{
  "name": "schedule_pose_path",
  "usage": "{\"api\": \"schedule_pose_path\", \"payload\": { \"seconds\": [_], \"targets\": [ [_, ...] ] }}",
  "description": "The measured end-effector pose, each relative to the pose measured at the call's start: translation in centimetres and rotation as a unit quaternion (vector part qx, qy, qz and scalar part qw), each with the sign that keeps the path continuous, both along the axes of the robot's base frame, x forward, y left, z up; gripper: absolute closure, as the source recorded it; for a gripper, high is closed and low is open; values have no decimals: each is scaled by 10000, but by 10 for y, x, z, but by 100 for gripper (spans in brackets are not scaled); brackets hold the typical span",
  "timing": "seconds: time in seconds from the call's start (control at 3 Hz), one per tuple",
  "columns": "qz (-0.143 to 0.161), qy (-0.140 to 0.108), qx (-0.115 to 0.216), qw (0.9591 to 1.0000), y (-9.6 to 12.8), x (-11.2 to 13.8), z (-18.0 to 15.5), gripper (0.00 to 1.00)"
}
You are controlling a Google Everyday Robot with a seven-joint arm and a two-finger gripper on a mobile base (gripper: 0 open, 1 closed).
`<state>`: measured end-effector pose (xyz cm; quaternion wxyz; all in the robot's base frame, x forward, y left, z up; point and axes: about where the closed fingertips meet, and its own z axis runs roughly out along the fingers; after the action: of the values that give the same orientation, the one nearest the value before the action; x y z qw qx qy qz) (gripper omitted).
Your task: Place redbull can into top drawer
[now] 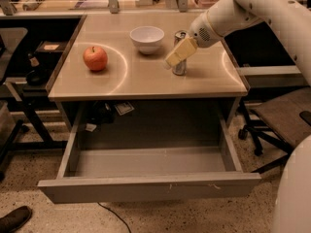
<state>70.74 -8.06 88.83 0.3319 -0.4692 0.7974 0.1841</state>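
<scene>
Nearest to the camera is the top drawer [146,187]. It is pulled out wide under the table [146,79], and inside I see its grey floor, with a dark object and some cards at the back left. So the drawer is ready to receive something.

On the table top, at the left, lies a red apple [95,58]. More to the right and a little further back stands the redbull can [179,70], upright, well apart from the apple. The gripper [175,58] is at the can, coming down at a slant from the right, and its cream-coloured part covers the middle of the can. I cannot tell if the gripper is open or closed, nor if it has hold of the can. Just behind, to the left of the can, is a white bowl [147,38], near the can but not touching it.

I judge that the step in hand is the grasping of the can; the can is not yet lifted. The next move calls for a firm hold, then lifting straight up so the bowl is not pushed, then carrying the can forward over the table edge and down into the drawer.
</scene>
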Motion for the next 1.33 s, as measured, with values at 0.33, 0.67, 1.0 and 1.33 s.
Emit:
{"api": "schedule_pose_path", "payload": {
  "seconds": [0.33, 0.67, 1.0, 1.33],
  "targets": [
    [1, -3, 1, 10000, 0, 0, 0, 18],
    [2, -2, 1, 10000, 0, 0, 0, 42],
    [2, -2, 1, 10000, 0, 0, 0, 64],
    [2, -2, 1, 10000, 0, 0, 0, 88]
  ]
}}
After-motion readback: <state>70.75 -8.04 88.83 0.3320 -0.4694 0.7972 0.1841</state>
